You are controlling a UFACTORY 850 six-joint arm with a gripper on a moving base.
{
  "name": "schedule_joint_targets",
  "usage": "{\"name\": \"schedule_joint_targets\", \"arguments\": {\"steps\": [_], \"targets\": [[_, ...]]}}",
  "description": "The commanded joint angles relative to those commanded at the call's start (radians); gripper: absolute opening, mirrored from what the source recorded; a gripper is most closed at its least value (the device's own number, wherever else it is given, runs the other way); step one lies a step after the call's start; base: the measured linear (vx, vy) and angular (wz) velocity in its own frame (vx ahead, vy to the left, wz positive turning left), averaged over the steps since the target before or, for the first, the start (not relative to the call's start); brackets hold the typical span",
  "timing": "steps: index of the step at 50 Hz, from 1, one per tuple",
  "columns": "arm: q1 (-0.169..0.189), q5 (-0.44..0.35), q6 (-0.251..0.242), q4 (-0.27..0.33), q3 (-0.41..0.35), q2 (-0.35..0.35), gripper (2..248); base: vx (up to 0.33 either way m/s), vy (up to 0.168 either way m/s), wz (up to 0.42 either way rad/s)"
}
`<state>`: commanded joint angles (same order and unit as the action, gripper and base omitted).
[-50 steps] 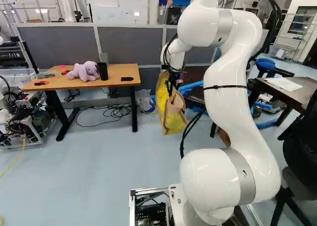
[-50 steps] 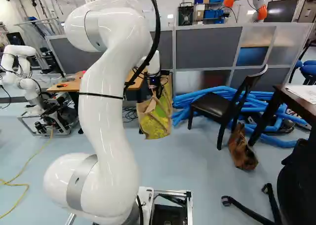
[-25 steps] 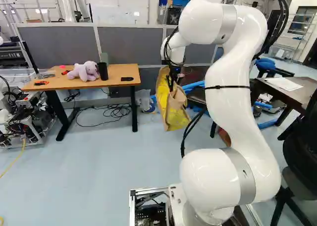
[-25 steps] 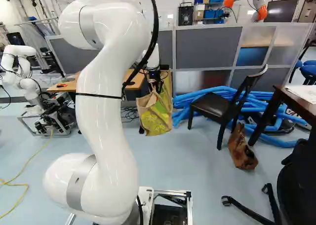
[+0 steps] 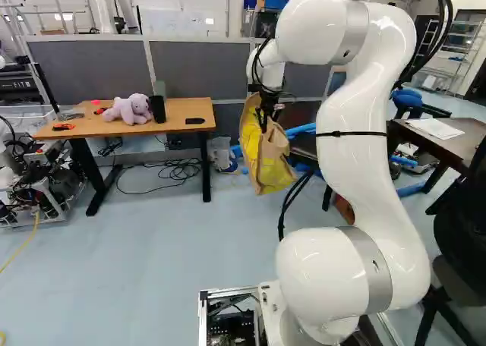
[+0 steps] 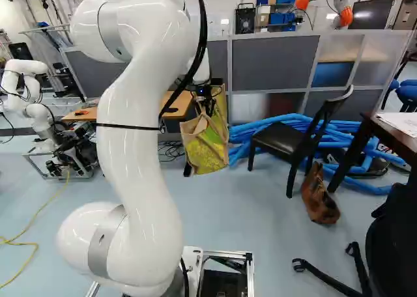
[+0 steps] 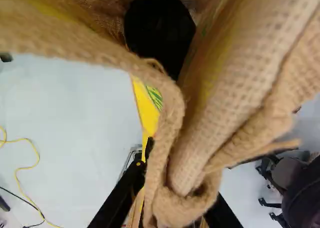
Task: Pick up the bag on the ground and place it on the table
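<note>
Gripper, pads hidden behind the bag.

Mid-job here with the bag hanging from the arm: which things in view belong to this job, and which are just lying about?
Belong to the job:
jute bag, off the floor
gripper, shut on the bag
wooden-topped table, probably the target

Just lying about:
purple plush toy and black cup, on that table
brown bag, on the floor
blue tubes

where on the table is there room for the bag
The table has bare wood in front of the plush, between the red tool and flat black thing, and behind that thing. Crowded: around the plush and cup.
</note>
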<state>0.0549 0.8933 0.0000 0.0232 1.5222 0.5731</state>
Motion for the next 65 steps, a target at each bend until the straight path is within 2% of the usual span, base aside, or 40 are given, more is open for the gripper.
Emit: {"name": "schedule_joint_targets", "arguments": {"steps": [65], "targets": [[-0.005,0.137,0.0,0.045,0.141,-0.056,21,0.0,0.0,0.0]]}}
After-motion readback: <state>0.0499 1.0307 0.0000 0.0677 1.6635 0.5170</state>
